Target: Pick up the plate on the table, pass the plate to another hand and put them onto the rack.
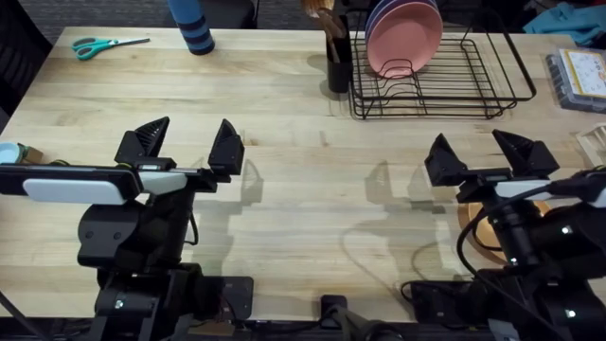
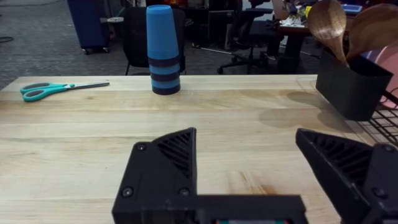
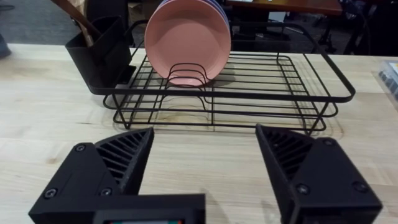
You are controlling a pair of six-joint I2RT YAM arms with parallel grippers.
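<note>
**Mia:** Which step was the robot on?

**Ben:** I think it was the very first one. The plate [image 1: 485, 230] was lying flat on the table [image 1: 303, 189], and nothing was holding it.

**Mia:** Where was it?

**Ben:** On the robot's right side, near the front edge. Most of it was tucked under the right arm, so only a curved bit peeked out.

**Mia:** What did it look like?

**Ben:** Orange-tan, round and plain. I could not see its rim well.

**Mia:** What were the claws doing?

**Ben:** The right gripper [image 1: 478, 156] was spread wide with nothing in it. It hung over the table, a little past the plate, and pointed at the rack [image 3: 273, 87]. The left gripper [image 1: 187, 144] was wide and empty too, over bare wood on the other side.

**Mia:** What came next, do you think?

**Ben:** The right claw would need to pull back, go down and pinch the plate's edge. That looked tricky, since a flat plate gives little to grab.

**Mia:** Was the rack full?

**Ben:** No. A pink plate [image 3: 188, 40] stood in it, but other slots were free.
</note>
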